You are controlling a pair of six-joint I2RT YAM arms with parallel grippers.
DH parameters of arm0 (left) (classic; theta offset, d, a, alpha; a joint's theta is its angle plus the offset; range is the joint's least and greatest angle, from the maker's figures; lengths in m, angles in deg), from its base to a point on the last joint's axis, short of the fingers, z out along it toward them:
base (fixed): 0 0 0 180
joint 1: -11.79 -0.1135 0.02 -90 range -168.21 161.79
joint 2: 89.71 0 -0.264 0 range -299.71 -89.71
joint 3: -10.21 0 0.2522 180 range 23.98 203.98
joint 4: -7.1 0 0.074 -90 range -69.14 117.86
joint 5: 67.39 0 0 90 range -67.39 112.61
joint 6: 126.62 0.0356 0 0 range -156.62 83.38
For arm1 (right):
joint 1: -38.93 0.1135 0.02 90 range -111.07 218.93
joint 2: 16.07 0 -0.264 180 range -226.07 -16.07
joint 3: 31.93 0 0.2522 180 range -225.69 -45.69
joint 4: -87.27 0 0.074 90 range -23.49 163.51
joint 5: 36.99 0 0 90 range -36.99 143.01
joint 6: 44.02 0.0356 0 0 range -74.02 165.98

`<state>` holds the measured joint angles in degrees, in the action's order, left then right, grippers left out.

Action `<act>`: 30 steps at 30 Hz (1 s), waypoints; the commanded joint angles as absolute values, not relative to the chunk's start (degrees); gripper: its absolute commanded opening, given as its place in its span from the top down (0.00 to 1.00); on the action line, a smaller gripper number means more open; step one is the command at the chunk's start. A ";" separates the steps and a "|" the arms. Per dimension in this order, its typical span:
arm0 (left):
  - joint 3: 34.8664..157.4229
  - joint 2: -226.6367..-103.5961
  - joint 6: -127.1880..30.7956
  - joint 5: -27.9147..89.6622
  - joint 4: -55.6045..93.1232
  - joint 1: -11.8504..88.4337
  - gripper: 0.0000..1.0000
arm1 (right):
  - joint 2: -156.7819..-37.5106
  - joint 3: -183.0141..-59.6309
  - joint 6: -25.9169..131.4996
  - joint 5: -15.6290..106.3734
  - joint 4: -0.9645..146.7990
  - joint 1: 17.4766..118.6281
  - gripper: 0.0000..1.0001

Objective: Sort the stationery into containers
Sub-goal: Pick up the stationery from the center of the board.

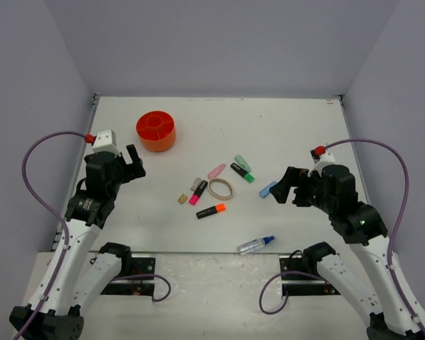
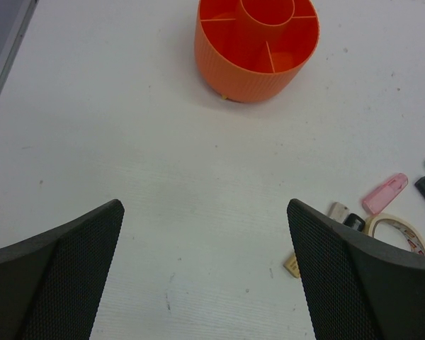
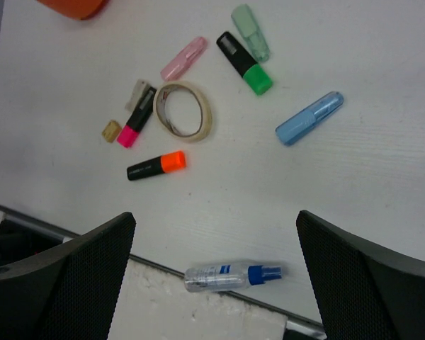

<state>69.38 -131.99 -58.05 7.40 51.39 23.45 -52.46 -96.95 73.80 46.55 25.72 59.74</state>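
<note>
Top view: locate the orange tub (image 1: pixel 156 131) far-left on the tabletop (image 1: pixel 304 127), just beyond the left gripper (image 1: pixel 133 163). Find the stationery (image 1: pixel 210 211) clustered centrally, with the blue piece (image 1: pixel 268 190) just beside the right gripper (image 1: pixel 282 185).

Left wrist view: confirm gripper spread wide, holding nothing, tub straight ahead.

Right wrist view: confirm gripper wide apart and empty. Read the blue piece ahead, right of centre, long axis diagonal. Judge the right arm nearer; expect wrist rotation to close across that axis.

Open table (image 1: pixel 304 127) rings the orange tub (image 1: pixel 156 131) near the far-left corner; highlighters (image 1: pixel 211 211) and tape ring (image 1: pixel 221 189) crowd the centre.
</note>
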 commanded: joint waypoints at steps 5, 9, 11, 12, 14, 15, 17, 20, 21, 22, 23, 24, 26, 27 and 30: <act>69.24 -131.66 -57.18 9.52 49.68 23.93 0.00 | -47.74 -84.51 94.15 45.53 22.74 63.34 0.01; 69.10 -130.53 -57.06 9.41 49.39 24.66 0.00 | -44.93 -80.60 101.56 50.34 20.74 68.17 0.01; 69.18 -130.66 -56.95 9.63 49.37 25.26 0.00 | -48.47 -79.43 101.29 50.35 20.17 70.38 0.01; 69.21 -130.76 -56.89 9.76 49.40 25.58 0.00 | -50.04 -78.82 101.23 50.13 20.17 71.28 0.01; 69.15 -130.54 -56.83 9.94 49.44 26.14 0.00 | -52.59 -77.57 102.86 50.71 20.39 73.09 0.01; 69.15 -130.24 -56.83 9.85 49.51 26.30 0.00 | -53.42 -76.39 104.32 51.71 20.74 74.47 0.01; 69.15 -129.20 -56.88 9.33 49.57 26.38 0.00 | -53.30 -74.71 108.84 52.72 22.05 75.74 0.01; 69.15 -128.48 -57.01 8.48 49.69 26.38 0.00 | -53.97 -73.12 112.82 53.00 25.89 77.87 0.01; 69.22 -128.40 -56.93 8.39 49.62 26.46 0.00 | -56.30 -73.33 113.24 53.96 26.33 78.61 0.01; 69.24 -128.38 -56.92 8.37 49.60 26.40 0.00 | -56.75 -73.66 113.37 54.66 26.55 79.24 0.01; 69.24 -128.38 -56.92 8.66 49.66 26.38 0.00 | -59.89 -73.90 113.45 55.12 27.10 79.87 0.01; 69.24 -128.38 -56.92 8.99 49.60 26.38 0.00 | -62.06 -73.77 113.57 54.72 28.39 80.32 0.01; 69.15 -128.38 -56.83 9.41 49.52 26.38 0.00 | -63.69 -72.80 114.26 53.54 30.93 80.87 0.01; 69.12 -128.38 -56.83 9.55 49.48 26.38 0.00 | -64.15 -72.15 115.38 53.51 31.74 81.16 0.01; 68.98 -128.09 -56.83 9.40 49.52 26.38 0.00 | -63.46 -70.70 118.77 54.23 33.31 82.09 0.01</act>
